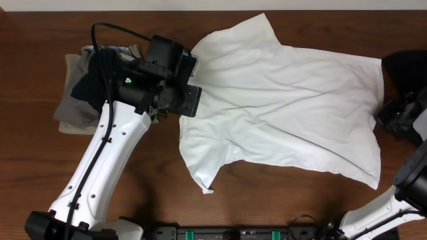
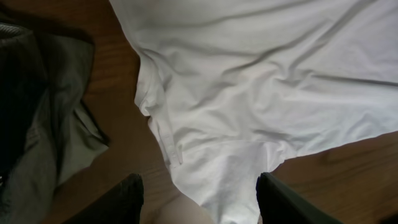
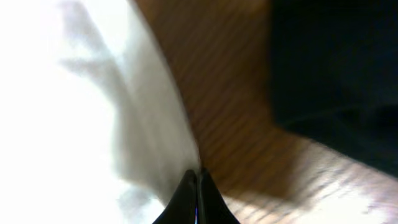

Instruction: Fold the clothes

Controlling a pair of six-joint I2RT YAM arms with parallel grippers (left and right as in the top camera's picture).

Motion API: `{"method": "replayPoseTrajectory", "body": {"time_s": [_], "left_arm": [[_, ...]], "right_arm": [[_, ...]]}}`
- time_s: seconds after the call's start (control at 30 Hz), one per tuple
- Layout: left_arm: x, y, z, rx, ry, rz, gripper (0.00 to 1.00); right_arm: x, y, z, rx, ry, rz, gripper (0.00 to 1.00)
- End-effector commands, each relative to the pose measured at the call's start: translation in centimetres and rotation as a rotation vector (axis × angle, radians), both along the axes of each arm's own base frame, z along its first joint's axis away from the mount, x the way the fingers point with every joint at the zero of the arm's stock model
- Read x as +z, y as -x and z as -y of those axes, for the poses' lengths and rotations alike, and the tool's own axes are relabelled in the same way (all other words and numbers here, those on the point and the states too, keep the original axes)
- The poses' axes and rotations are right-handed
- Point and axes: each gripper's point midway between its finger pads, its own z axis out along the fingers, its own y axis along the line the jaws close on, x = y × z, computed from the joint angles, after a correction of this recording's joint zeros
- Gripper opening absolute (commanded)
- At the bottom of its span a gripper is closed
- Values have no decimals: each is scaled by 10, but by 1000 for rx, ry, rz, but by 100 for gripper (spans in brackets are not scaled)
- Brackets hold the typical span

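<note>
The white T-shirt (image 1: pixel 287 113) lies spread and wrinkled across the middle and right of the wooden table. My left gripper (image 1: pixel 190 100) hovers over the shirt's left edge. In the left wrist view its fingers (image 2: pixel 199 205) are open, with white fabric (image 2: pixel 249 93) between and beyond them. My right gripper (image 1: pixel 393 117) is at the shirt's right edge. In the right wrist view its fingers (image 3: pixel 198 190) are pressed shut right on the edge of the white fabric (image 3: pixel 74 112). The print near the collar is not visible.
A pile of grey, khaki and black garments (image 1: pixel 80 93) lies at the far left, beside the left arm, and also shows in the left wrist view (image 2: pixel 43 112). A black garment (image 1: pixel 407 67) lies at the far right, dark in the right wrist view (image 3: pixel 336 68).
</note>
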Motion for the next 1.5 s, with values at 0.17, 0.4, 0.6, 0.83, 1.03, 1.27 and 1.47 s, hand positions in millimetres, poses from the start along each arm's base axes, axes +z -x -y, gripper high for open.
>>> {"method": "replayPoseTrajectory", "body": {"time_s": [0.17,0.4,0.6,0.83,1.03,1.27,1.47], "left_arm": [[7,-1,-1,19,12,13,61],[8,-2,-1,18,13,19,60],[8,-3,0,19,14,20,60],[7,-2,-1,19,13,17,60],[-2,18,-8,19,-23,-73,60],[-21,46,-19,56,-61,-208,61],[-60,81,-19,45,-57,-386,61]], "right_arm": [[-6,20,-20,65,-74,-71,1],[-14,34,7,15,62,-164,1],[-8,30,58,-116,293,-182,1],[13,-7,46,10,224,-25,1],[72,-32,23,117,96,173,8],[121,0,32,35,49,225,15],[124,16,-9,101,-94,186,27]]}}
